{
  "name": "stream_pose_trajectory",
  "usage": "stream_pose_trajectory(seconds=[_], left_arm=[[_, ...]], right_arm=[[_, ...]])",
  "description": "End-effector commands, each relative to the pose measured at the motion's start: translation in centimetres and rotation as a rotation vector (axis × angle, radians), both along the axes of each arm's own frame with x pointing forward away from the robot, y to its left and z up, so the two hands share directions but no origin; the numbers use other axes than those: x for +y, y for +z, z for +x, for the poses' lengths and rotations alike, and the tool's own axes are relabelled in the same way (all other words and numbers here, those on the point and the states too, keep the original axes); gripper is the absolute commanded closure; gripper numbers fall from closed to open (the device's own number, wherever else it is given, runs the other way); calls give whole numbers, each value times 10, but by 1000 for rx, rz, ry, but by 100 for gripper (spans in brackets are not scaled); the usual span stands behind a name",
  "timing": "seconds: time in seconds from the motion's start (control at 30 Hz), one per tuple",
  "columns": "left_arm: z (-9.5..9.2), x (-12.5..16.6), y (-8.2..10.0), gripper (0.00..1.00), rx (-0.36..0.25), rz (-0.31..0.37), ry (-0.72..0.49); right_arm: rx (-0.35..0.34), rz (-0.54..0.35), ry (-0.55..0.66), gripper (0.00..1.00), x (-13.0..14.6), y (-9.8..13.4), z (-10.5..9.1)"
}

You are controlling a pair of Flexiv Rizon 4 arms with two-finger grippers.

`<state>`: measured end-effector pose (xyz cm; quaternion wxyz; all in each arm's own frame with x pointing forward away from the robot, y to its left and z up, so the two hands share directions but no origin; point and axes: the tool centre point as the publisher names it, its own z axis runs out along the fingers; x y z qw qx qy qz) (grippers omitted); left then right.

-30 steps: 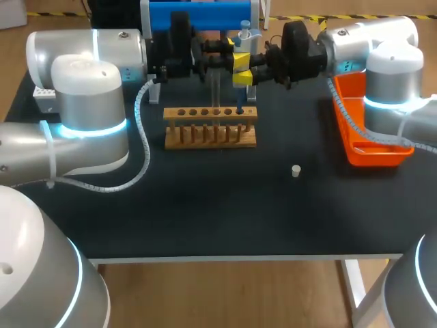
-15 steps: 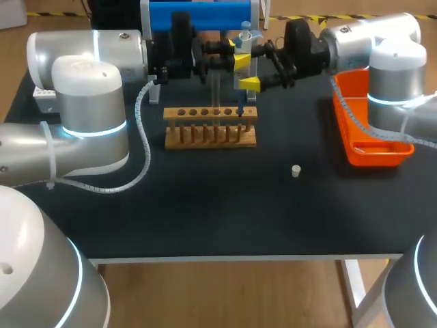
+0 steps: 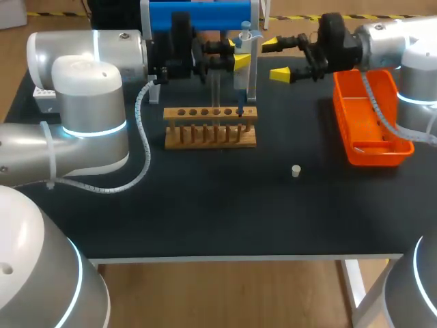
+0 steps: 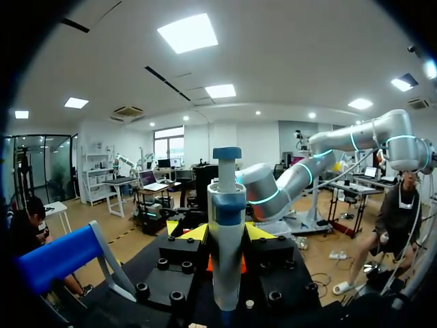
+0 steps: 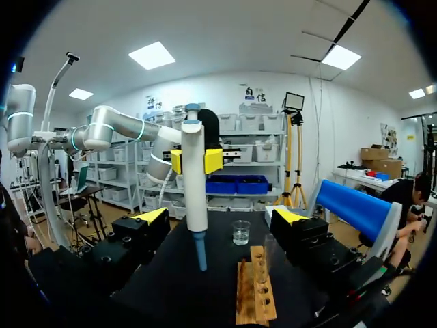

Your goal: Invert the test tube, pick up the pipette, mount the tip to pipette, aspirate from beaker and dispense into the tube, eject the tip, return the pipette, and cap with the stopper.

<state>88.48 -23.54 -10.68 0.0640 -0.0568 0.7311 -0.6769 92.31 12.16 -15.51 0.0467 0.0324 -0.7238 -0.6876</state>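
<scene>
Left gripper point(image 4: 222, 236) pinches the pipette point(image 5: 196, 198) upright above the rack point(image 3: 210, 127) at the table's point(image 3: 205, 205) back edge. Right gripper point(image 3: 275, 59), beside it, is spread

Matt black table point(image 3: 205, 212). Bare wooden rack point(image 3: 210, 128) at centre. Glossy orange plastic tray point(image 3: 369, 130) at right. Smooth white plastic pipette point(image 5: 195, 184). Clear, glass-like beaker point(image 5: 240, 232). Smooth silvery left arm point(image 3: 82, 89) and right arm point(image 3: 392, 37).
</scene>
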Motion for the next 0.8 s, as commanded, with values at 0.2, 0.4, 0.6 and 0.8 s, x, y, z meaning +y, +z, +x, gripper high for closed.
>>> stream_pose_trajectory(seconds=[0.2,0.4,0.6,0.8], left_arm=[[0,0,0,100,-2,-3,1],[0,0,0,100,-2,-3,1],[0,0,0,100,-2,-3,1],[0,0,0,100,-2,-3,1]], right_arm=[[-3,-45,-87,0,9,14,31],[-12,-73,-145,0,23,21,58],[-29,-107,-195,0,34,24,79],[-20,-136,-233,0,41,21,101]])
